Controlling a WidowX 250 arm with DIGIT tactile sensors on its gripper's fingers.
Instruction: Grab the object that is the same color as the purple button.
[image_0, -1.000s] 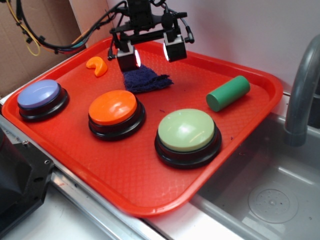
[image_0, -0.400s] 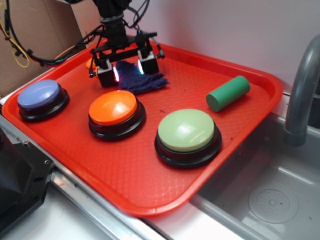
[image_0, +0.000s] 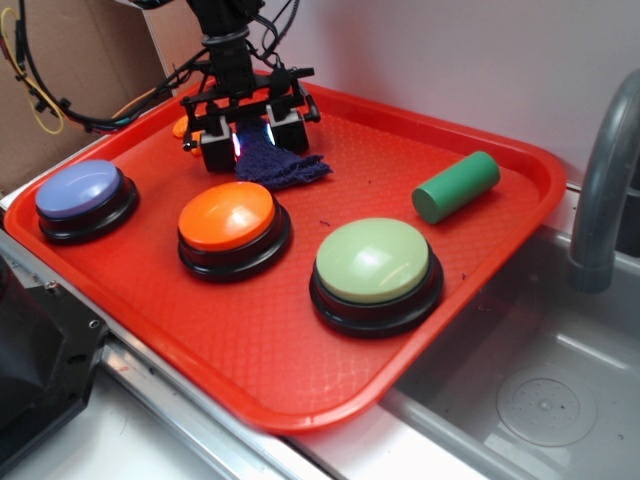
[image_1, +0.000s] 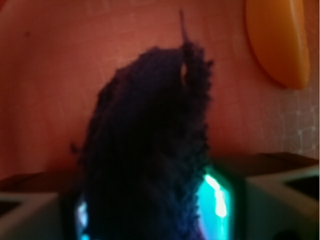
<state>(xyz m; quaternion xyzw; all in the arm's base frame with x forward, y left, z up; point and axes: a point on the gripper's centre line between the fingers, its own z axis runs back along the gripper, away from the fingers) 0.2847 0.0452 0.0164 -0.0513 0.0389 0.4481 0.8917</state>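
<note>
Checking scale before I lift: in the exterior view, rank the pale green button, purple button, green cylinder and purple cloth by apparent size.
1. Pale green button, though nearest the camera.
2. Purple button.
3. Green cylinder and purple cloth: too alike to rank; the gripper hides part of the cloth.

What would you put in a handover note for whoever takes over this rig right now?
Gripper: down at the back left of the red tray, fingers closing on the dark purple cloth; the wrist view shows the cloth bunched between the pads.
Purple button: front left of the tray, untouched, with the orange button and green button to its right.
Done: right item chosen, fingers around it.
Left: finish closing, then lift the cloth off the tray; part of it lies on the surface. No hold yet.
</note>
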